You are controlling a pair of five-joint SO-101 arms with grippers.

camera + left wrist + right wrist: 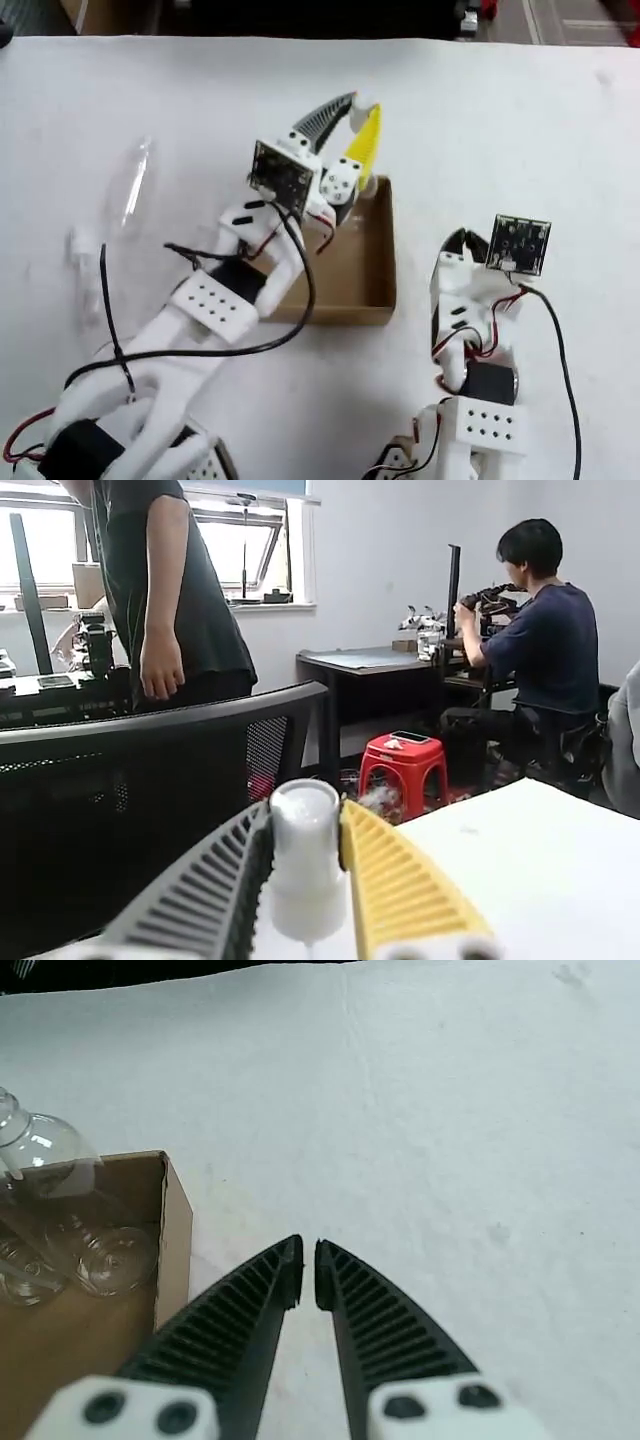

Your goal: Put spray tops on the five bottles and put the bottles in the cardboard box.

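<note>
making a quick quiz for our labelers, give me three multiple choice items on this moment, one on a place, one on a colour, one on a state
1. Where is the right gripper?
A. over the bare table, beside the cardboard box
B. inside the box
C. pressed against a chair

2. What colours are the two sides of the left gripper?
A. both black
B. one grey, one yellow
C. one red, one blue

3. What state is the left gripper in?
A. open and empty
B. shut on a clear bottle
C. shut on a white spray top

Answers:
1 A, its wrist view shows it above white table with the box off to one side.
2 B, the high view and its wrist view both show grey and yellow.
3 C, its wrist view shows the white top clamped between them.
</note>
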